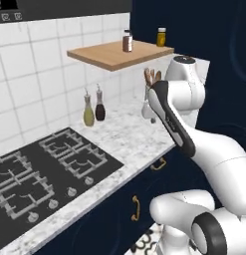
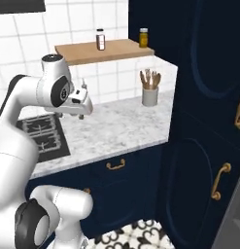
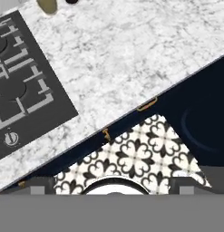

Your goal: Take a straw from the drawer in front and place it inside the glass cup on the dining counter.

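Navy drawer (image 2: 133,170) shut (brass handle (image 2: 115,165))

A: What's sitting on the bench (image 1: 129,139)?
B: Black stove (image 1: 45,174) lying left, two bottles (image 1: 93,107) standing by the tiles, utensil holder (image 1: 148,104) peeking out behind the arm (image 1: 194,139).
A: Above?
B: Wooden shelf (image 1: 114,54) carrying two jars (image 1: 127,41).
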Available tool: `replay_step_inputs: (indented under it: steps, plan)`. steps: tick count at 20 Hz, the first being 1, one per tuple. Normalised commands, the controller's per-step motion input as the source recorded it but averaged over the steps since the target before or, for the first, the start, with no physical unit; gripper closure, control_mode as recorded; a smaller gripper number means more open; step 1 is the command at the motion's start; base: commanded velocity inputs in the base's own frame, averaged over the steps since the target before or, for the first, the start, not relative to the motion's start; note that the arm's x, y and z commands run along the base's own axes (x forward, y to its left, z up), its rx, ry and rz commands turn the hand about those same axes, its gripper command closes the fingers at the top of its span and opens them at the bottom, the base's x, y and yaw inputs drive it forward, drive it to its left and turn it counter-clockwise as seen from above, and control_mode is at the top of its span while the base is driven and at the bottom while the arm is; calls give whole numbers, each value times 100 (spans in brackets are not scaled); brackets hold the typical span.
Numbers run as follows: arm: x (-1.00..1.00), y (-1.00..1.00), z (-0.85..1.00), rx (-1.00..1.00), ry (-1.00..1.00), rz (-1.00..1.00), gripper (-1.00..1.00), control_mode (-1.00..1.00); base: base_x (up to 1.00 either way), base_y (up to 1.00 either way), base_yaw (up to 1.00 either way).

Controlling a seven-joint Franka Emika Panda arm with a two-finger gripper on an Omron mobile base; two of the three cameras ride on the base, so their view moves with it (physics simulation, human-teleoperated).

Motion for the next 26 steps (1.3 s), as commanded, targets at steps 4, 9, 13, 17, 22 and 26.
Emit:
replay_step_inputs:
  steps: [4, 9, 13, 17, 22, 26]
  plan:
    - [0, 0, 0, 0, 0, 0, -100, 100, 0, 84, -50]
    - [0, 0, 0, 0, 0, 0, -100, 100, 15, 44, -52]
    - [0, 0, 0, 0, 0, 0, -100, 100, 32, 25, -54]
    - [0, -3, 0, 17, 3, -31, -100, -100, 3, 4, -12]
    - [2, -81, -18, 35, 6, -21, -100, -100, 0, 0, 0]
    - [0, -100, -48, 36, 0, -6, -100, -100, 0, 0, 0]
